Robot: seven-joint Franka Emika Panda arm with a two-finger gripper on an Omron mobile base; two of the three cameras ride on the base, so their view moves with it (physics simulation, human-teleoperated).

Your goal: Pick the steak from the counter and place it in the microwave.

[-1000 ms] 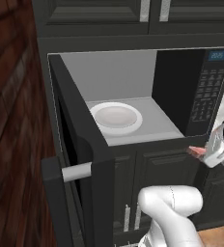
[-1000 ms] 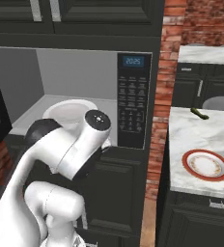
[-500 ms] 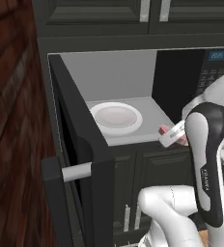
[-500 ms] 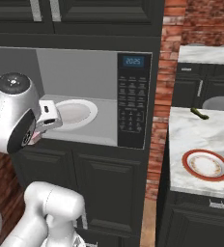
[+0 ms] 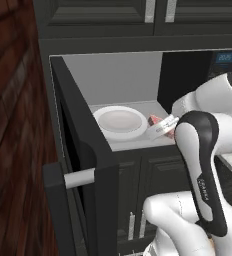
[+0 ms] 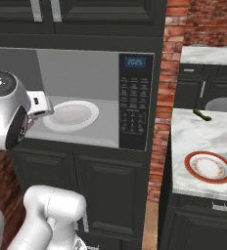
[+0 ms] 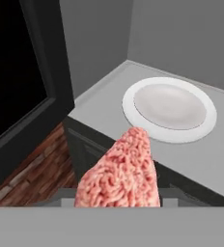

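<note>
The jaws are clamped on the steak (image 7: 119, 171), which in the hand view rises from between them as a long pinkish wedge. Its long axis runs straight out along the gripper (image 5: 160, 126), and its narrower tip points ahead toward the white plate (image 7: 169, 108) on the microwave floor. The finger tips themselves are hidden behind the meat.

From the left base view, a small red end of the steak (image 5: 153, 119) pokes out past the gripper, just beside the plate's (image 5: 120, 121) near rim, over the front edge of the microwave (image 5: 188, 80) floor.

Beyond the steak's tip sits the plate, not touching it. To one side the open door (image 5: 80, 160) swings outward with its black bar handle (image 5: 79, 177).

Far off to the side, the counter (image 6: 203, 146) carries a red-rimmed plate (image 6: 209, 166) and a small green item (image 6: 201, 114).
</note>
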